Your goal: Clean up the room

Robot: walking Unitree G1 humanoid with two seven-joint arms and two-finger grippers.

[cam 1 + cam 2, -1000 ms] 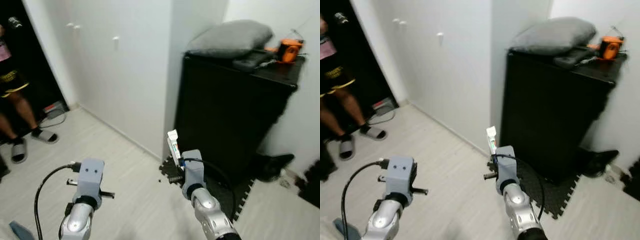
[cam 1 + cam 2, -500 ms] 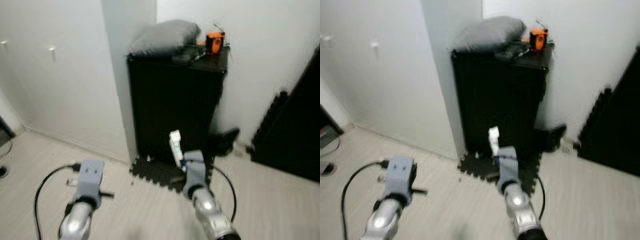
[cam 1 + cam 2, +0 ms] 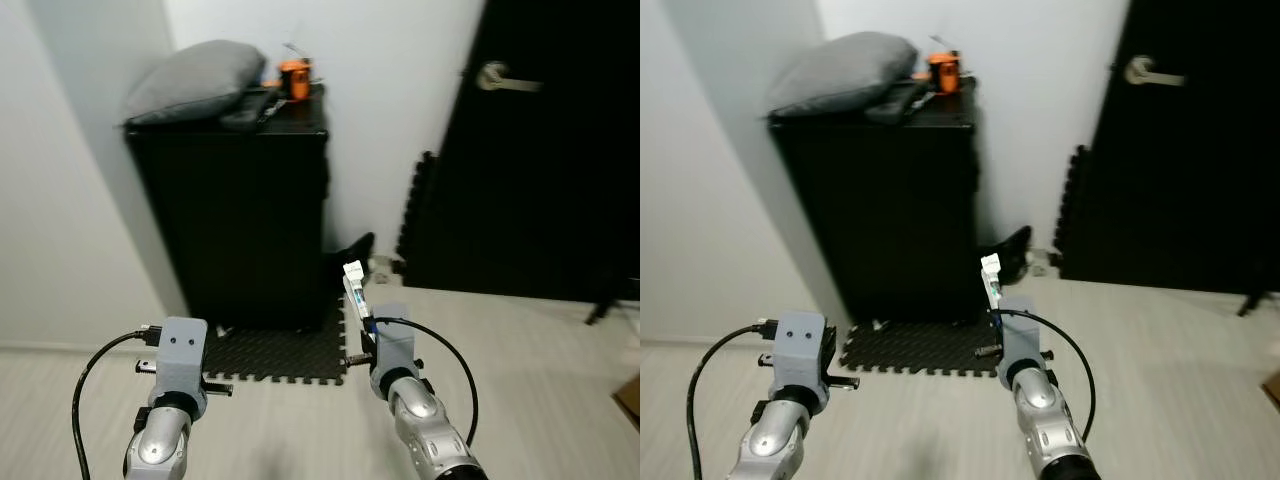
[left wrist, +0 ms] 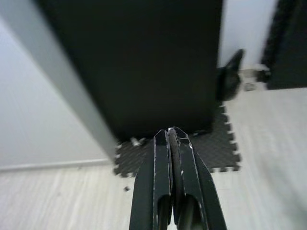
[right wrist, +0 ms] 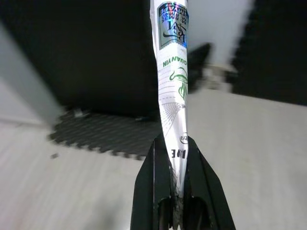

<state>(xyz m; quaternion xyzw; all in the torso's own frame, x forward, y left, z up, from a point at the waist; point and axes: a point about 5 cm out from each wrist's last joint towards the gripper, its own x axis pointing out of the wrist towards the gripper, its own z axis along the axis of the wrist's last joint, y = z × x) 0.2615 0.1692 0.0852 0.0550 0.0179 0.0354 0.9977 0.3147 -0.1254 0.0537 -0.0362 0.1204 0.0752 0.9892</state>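
A room corner with white walls and a pale wooden floor (image 3: pixel 560 360) lies in front of the robot.

The right gripper (image 5: pixel 173 143) is held out low in front of the body, and its two black fingers are closed tightly on a white packet (image 5: pixel 172 81). The packet is flat and narrow, with green print and a shiny label at its upper end. It stands up out of the fingertips, a little tilted, and in the head views its top (image 3: pixel 354 287) rises above the grey wrist block of the right arm. The left gripper (image 4: pixel 171 143) is at about the same height on the other side. Its fingers are pressed together and there is nothing between them.

On the floor just beyond the two grippers lies a black foam mat (image 3: pixel 275 355) with a toothed edge. A tall black cabinet (image 3: pixel 235 210) stands on it, against the wall. On top of the cabinet rests a grey cushion (image 3: pixel 195 80), and beside the cushion there is a dark object and a small orange device (image 3: pixel 294 78). At the foot of the cabinet, on its right side, a small dark thing (image 3: pixel 350 255) lies on the floor; I cannot tell what it is. More black foam panels (image 3: pixel 420 215) lean upright next to it, and then comes a black door (image 3: pixel 555 150) with a metal lever handle (image 3: pixel 498 78).
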